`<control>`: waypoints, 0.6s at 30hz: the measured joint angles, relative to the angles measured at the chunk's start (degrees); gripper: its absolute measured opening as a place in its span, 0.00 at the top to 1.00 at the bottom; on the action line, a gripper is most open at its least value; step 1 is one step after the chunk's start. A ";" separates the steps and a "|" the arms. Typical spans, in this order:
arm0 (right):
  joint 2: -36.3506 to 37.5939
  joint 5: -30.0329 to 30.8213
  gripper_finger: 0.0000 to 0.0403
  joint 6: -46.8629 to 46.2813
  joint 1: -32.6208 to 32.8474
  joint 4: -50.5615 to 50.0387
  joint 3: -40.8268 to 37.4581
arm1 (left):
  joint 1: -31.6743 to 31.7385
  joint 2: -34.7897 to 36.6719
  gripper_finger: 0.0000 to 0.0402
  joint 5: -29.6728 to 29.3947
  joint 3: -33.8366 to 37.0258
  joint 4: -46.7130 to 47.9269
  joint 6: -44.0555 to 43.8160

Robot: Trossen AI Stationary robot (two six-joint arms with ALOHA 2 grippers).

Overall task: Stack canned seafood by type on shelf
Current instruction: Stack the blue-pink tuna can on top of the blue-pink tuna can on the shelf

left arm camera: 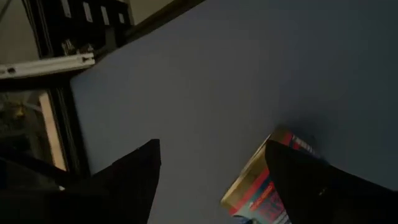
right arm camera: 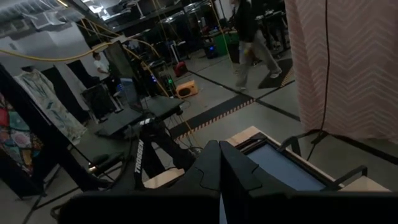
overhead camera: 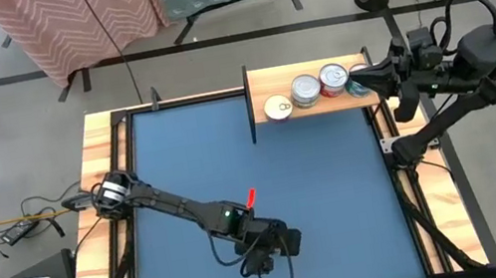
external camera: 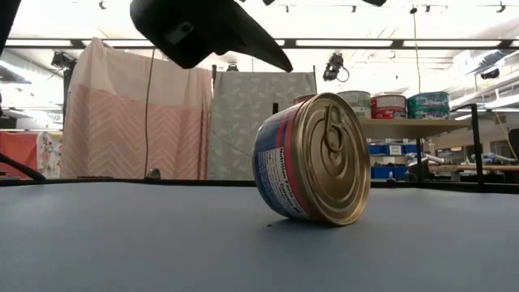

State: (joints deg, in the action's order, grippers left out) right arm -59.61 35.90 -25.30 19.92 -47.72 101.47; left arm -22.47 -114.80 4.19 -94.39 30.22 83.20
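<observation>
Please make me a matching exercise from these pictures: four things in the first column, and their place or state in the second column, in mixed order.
Column one:
1. gold-lidded tin
2. left gripper
3. right gripper
4. white-topped tin

Column two:
A. shut, at the right end of the shelf
B. tilted on its edge on the blue table
C. open, above the tin on the table
D. standing at the left end of the row on the shelf

Pairs: 1-B, 2-C, 3-A, 4-D
</observation>
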 joint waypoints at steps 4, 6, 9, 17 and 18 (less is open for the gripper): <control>-0.22 -0.42 0.98 -0.31 0.00 0.00 0.00 | 0.86 0.00 0.24 -0.02 0.00 0.02 -3.57; -0.44 -0.67 0.98 -0.61 0.00 0.00 0.00 | 1.57 0.00 0.23 -0.73 0.00 -0.06 -3.93; -0.91 -1.13 0.98 -0.66 0.00 -0.02 0.00 | 2.68 0.00 0.21 -1.69 0.00 -0.01 -2.75; -0.93 -2.08 0.98 -0.43 0.00 -4.42 0.00 | 1.37 0.82 0.21 -24.27 0.02 -5.05 -12.40; -0.59 -2.06 0.98 -0.20 0.02 -5.51 0.00 | 1.28 1.45 0.22 -29.73 -0.36 -5.88 -11.97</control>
State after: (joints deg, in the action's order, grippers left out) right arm -60.21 33.84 -25.50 19.94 -53.24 101.47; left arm -21.19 -113.35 -25.54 -94.75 24.35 71.23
